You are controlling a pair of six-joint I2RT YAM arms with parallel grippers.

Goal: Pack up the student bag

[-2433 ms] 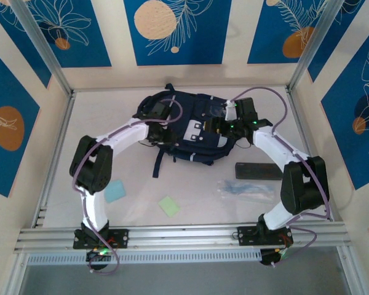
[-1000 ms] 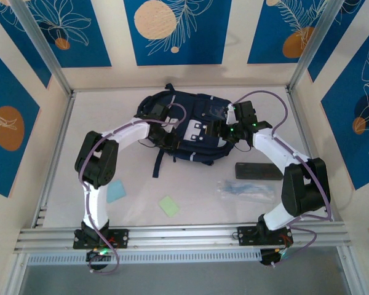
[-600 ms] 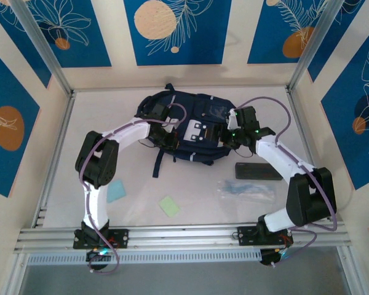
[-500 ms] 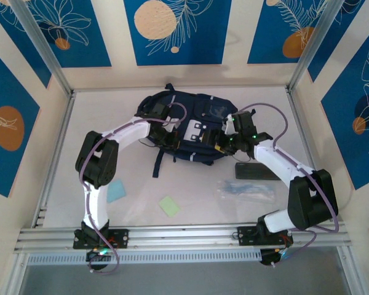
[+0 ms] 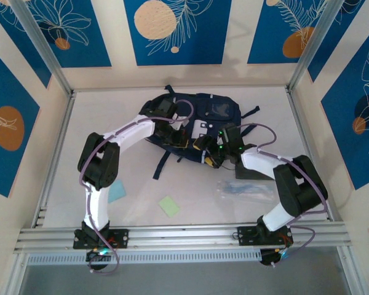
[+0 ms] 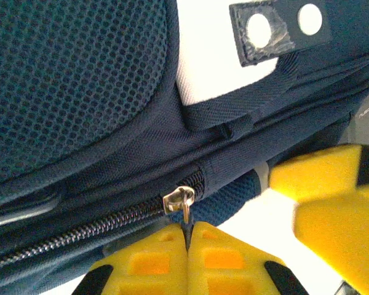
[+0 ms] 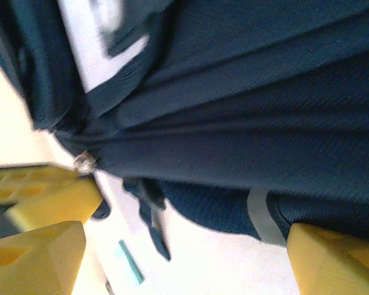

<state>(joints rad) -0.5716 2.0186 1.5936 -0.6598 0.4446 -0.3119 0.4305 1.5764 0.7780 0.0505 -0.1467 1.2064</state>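
Wht table [image 5: 111,117], blue/cream walls [image 5: 197,37]

student bag [image 5: 216,110] far on table [image 5: 101,123], paper squares [image 5: 169,206] before it

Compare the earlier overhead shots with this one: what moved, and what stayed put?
The right gripper swung off the right side of the student bag to its near edge, and its jaws now stand wide open. The left gripper, shut on the zipper pull, moved rightward and nearer along the bag. The blue note, green note and clear packet lie as before.
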